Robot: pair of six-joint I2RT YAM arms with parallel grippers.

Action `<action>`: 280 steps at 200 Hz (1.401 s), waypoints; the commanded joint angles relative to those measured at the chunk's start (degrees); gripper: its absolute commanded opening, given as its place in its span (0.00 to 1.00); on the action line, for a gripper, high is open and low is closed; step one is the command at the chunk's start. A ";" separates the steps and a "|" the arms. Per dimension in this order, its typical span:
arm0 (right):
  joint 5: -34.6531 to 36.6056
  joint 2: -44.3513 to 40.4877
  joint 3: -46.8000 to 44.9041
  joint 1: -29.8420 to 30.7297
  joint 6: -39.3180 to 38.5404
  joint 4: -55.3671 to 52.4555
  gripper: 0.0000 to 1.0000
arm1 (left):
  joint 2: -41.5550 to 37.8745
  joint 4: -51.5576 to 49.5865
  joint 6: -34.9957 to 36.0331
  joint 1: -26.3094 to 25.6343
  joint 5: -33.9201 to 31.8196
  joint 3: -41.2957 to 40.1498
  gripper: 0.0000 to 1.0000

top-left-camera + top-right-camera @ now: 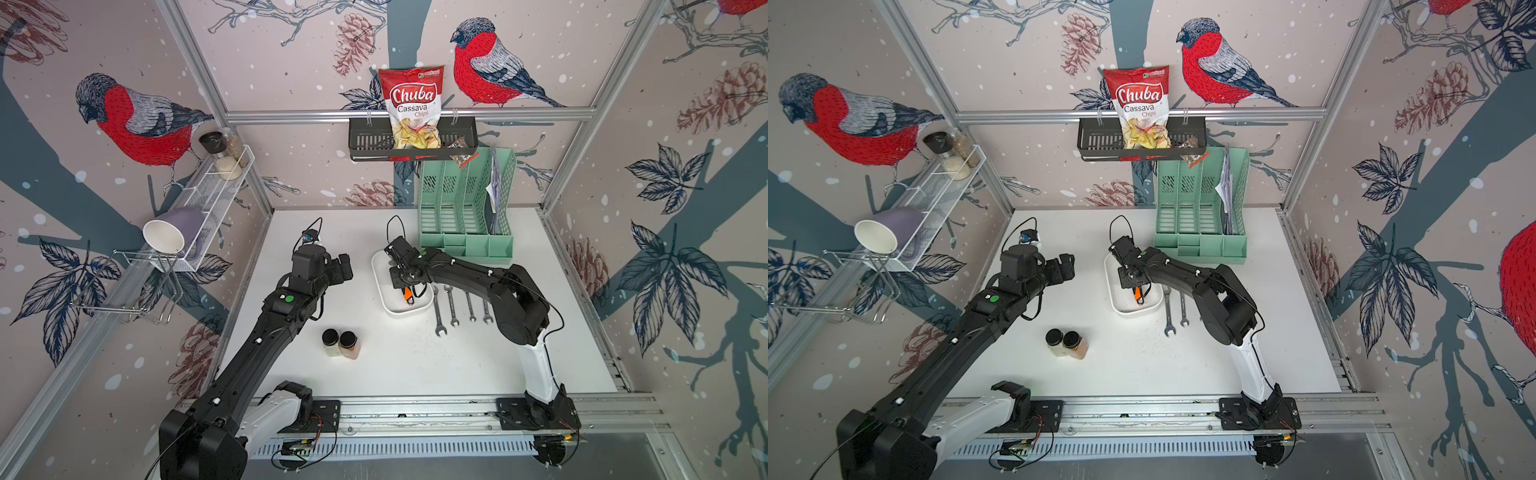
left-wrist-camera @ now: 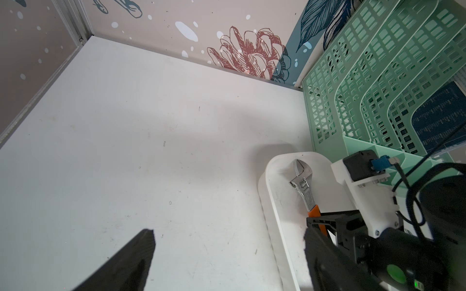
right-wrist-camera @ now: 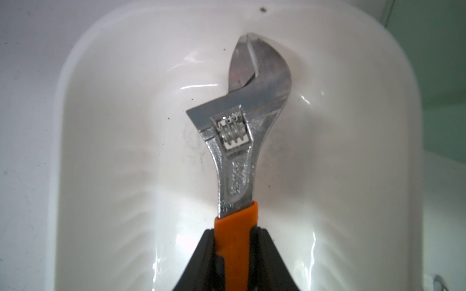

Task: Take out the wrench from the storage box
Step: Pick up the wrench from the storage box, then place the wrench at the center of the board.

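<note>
While the right arm bends over the storage box, its fingers clamp the orange-handled wrench.

wrench in storage box, organizer behind

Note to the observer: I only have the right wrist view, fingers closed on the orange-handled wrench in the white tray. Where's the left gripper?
Observer: The left gripper hangs open beside the storage box, apart from it.
Operator: What lies on the box's other side?
Observer: Four open-end wrenches, side by side on the table.
Operator: Anything else on the table?
Observer: Two black-lidded spice jars, standing together, apart from the box.
</note>
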 commanded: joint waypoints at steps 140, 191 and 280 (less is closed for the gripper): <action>5.71 -26.12 -13.64 -5.60 0.26 0.49 0.00 | 3.50 2.11 -1.77 -3.80 3.68 6.67 0.96; 8.49 -42.56 -35.84 -18.89 3.48 0.47 0.00 | 3.81 1.66 -0.62 -4.19 2.99 5.15 0.96; 14.12 -41.47 -46.06 -37.67 -5.32 4.03 0.03 | 1.62 3.00 -0.58 -4.21 5.17 2.67 0.96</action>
